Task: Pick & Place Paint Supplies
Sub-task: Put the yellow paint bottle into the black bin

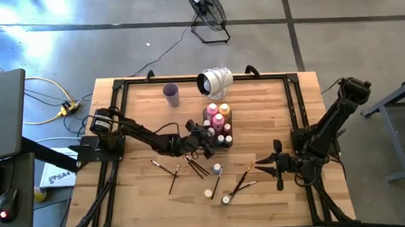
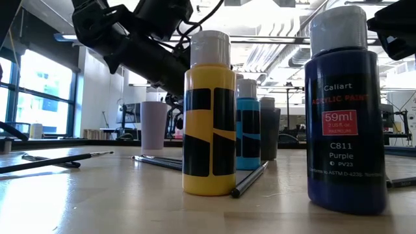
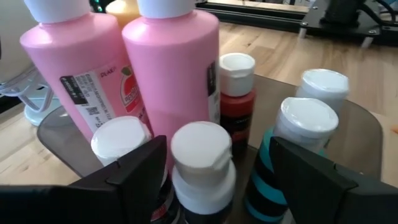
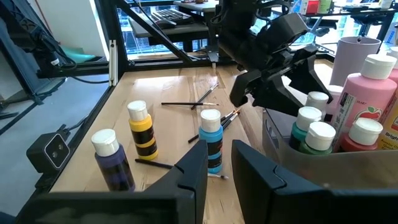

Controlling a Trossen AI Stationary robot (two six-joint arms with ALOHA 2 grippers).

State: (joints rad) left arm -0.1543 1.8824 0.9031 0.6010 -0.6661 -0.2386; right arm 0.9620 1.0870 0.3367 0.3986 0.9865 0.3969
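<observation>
Grey tray [image 3: 364,134] holds pink bottles [image 3: 171,68], small white-capped bottles [image 3: 202,171]; left pincer [image 3: 214,180] apart over them.

Even, bright indoor light is seen throughout. In the low view, daylight enters through windows [image 2: 39,97] at 9 o'clock; ceiling glare is noted at 12. Nearby bottles [image 3: 168,74] are slightly blurred in the left wrist view.

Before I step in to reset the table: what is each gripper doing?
Left gripper: open, fingers either side of a small white-capped bottle in the tray.
Right gripper: holding nothing.
</observation>
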